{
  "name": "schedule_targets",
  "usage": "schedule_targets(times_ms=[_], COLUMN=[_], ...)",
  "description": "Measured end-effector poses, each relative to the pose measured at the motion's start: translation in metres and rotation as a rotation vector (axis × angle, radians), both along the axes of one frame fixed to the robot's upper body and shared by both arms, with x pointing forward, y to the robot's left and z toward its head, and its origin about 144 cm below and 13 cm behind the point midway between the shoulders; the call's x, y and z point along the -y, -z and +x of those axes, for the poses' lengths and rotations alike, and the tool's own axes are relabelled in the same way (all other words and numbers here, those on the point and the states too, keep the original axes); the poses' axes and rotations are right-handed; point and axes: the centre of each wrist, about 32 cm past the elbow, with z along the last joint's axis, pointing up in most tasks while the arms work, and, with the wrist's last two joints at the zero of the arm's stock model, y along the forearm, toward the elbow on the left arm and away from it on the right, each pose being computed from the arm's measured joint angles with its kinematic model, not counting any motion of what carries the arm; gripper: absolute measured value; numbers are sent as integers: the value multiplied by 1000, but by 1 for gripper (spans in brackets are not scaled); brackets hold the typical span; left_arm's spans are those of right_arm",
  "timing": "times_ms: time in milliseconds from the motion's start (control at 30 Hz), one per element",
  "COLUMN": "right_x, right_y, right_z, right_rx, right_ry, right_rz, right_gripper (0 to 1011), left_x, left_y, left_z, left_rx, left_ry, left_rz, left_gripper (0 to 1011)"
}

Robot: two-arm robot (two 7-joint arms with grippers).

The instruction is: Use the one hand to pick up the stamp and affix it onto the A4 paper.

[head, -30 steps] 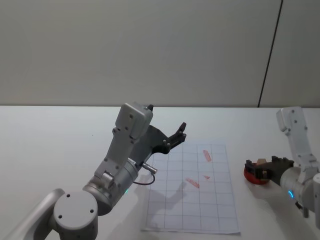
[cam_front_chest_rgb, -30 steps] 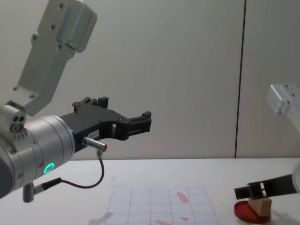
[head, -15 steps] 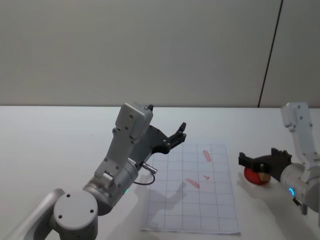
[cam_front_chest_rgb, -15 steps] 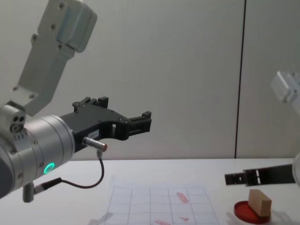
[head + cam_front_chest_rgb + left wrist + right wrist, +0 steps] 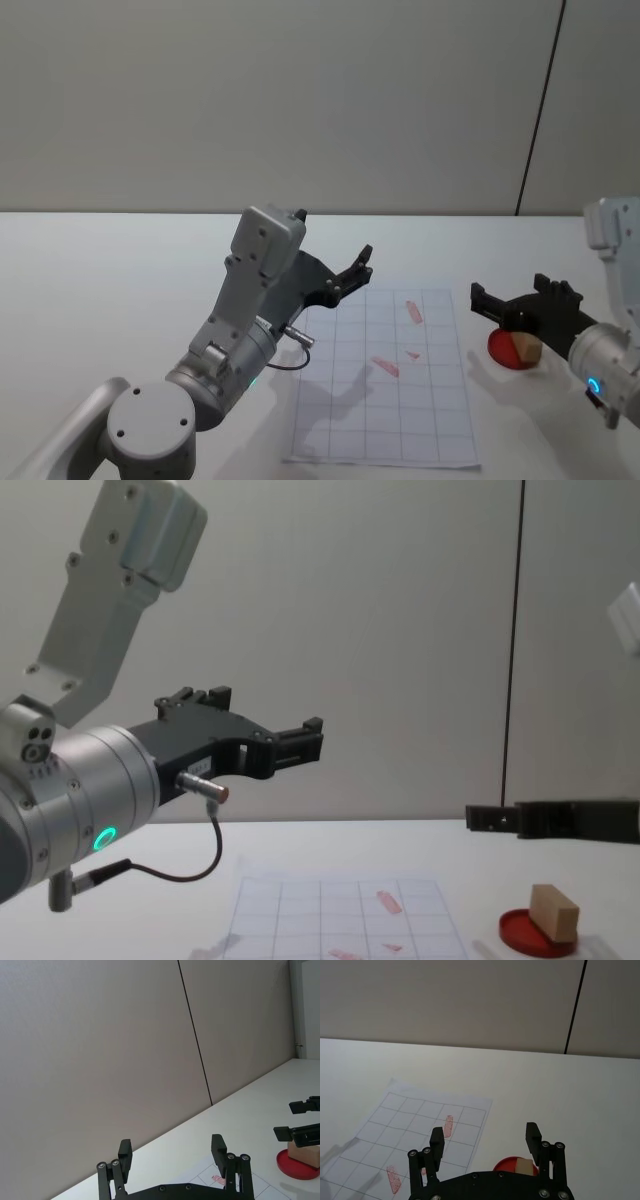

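tan wooden stamp block point(image 5: 554, 912) sits on a flat red dish point(image 5: 538, 933) below the raised right gripper point(image 5: 508, 302) (fingers apart, empty).

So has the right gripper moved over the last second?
Yes. The right gripper has risen off the stamp, which sits in the red dish, jaws open.

Open air above the A4 paper point(image 5: 385, 375) — only the left tool point(image 5: 355, 272) hangs over its far left corner; bare tabletop point(image 5: 120, 270) around.
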Motion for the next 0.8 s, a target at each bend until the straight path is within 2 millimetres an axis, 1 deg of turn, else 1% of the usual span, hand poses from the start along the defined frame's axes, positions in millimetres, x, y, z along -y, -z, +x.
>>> schedule_targets(times_ms=[300, 800], right_x=[3, 5], right_y=[0, -1], right_z=[-7, -11], right_rx=[42, 66], right_ry=[-20, -33], right_rz=[21, 31], right_gripper=[1001, 1001], left_x=[0, 0], left_y=[0, 0], left_z=[0, 0], left_rx=[0, 0], left_ry=[0, 0], left_rz=[0, 0], left_gripper=[1002, 1002])
